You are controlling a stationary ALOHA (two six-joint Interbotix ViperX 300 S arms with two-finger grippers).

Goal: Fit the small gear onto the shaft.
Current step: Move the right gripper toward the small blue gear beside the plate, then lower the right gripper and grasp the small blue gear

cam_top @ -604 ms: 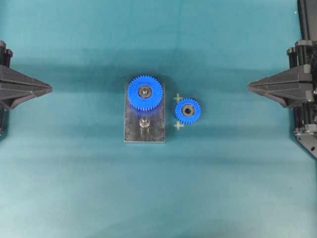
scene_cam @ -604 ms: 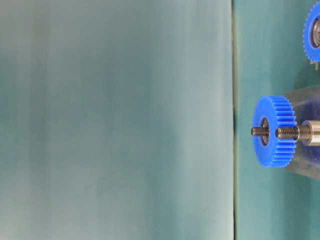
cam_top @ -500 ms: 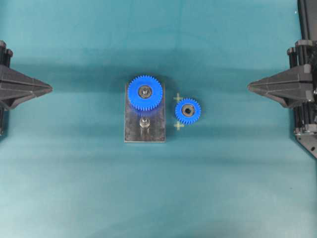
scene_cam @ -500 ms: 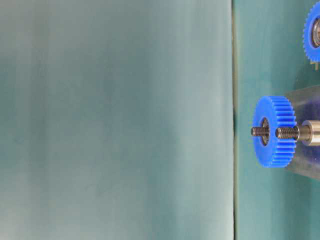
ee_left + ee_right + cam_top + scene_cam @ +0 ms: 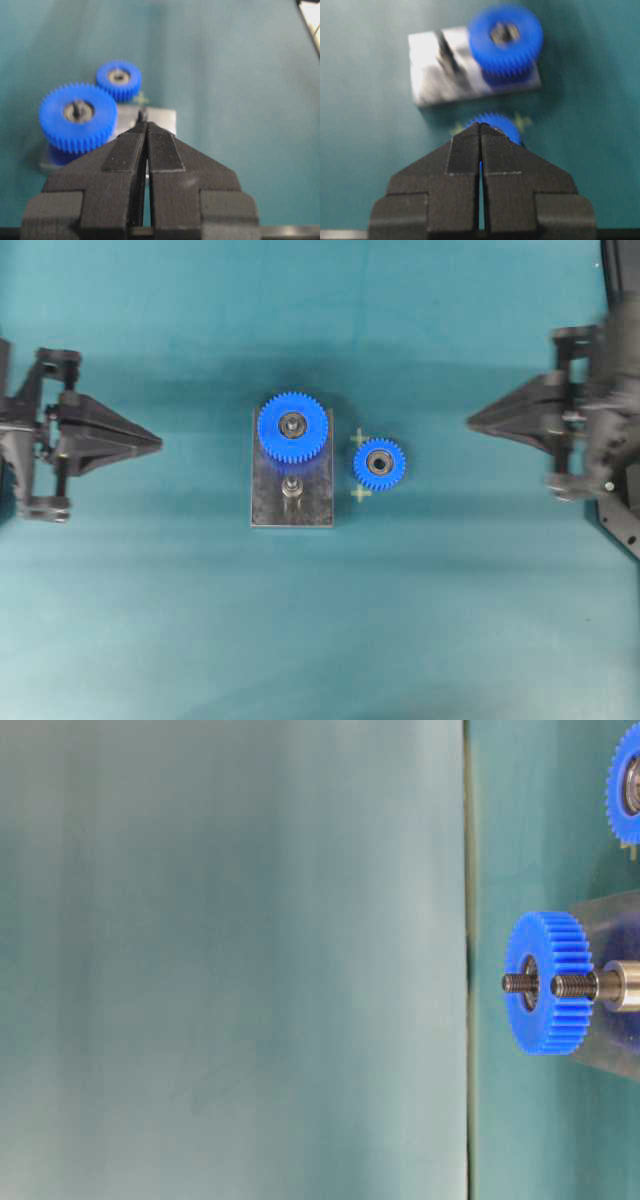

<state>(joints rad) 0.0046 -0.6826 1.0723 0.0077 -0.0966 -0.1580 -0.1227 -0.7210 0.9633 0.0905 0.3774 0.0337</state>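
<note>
The small gear (image 5: pixel 379 464) lies flat on the teal mat, just right of the grey plate (image 5: pixel 310 510), between two pale cross marks. The shaft (image 5: pixel 291 486) stands on that plate in front of the larger blue gear (image 5: pixel 293 427). My left gripper (image 5: pixel 158 441) is shut and empty, well left of the plate. My right gripper (image 5: pixel 470 422) is shut and empty, to the right of the small gear. In the left wrist view the small gear (image 5: pixel 119 79) sits behind the larger gear (image 5: pixel 78 116). In the right wrist view the small gear (image 5: pixel 496 125) peeks out just beyond the closed fingertips (image 5: pixel 479 125).
The table-level view shows the larger gear (image 5: pixel 546 982) edge-on with the threaded shaft tip (image 5: pixel 573 985) beside it. Black arm hardware (image 5: pixel 620 470) stands at the right edge. Teal mat (image 5: pixel 320 640) covers the whole surface.
Both arms have moved inward toward the centre, the left one further. Gears and plate stayed put.
</note>
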